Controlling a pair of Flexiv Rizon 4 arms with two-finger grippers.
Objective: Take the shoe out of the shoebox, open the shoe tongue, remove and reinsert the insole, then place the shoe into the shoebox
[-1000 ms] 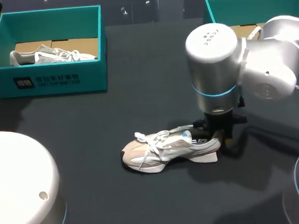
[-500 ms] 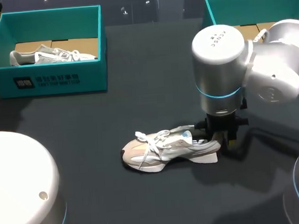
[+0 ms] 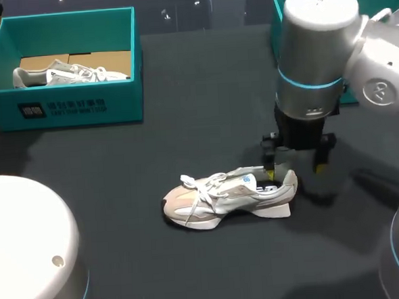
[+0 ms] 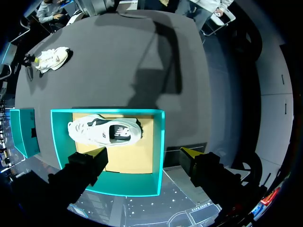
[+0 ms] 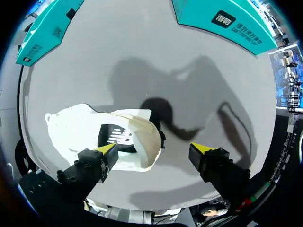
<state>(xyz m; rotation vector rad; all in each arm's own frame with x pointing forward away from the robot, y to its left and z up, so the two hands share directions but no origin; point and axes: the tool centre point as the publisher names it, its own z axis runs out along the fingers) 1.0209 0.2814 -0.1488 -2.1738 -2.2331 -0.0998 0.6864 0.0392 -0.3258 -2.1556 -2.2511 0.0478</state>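
left tool spread wide, empty, well apart from sneaker, over teal shoebox holding second shoe; sneaker sits on its sole on table, outside shoebox; right tool spread, sneaker's heel between its fingers, no pinch

Shoe on table, right gripper at heel (spread)

Right gripper and left gripper both spread wide, each facing downward.
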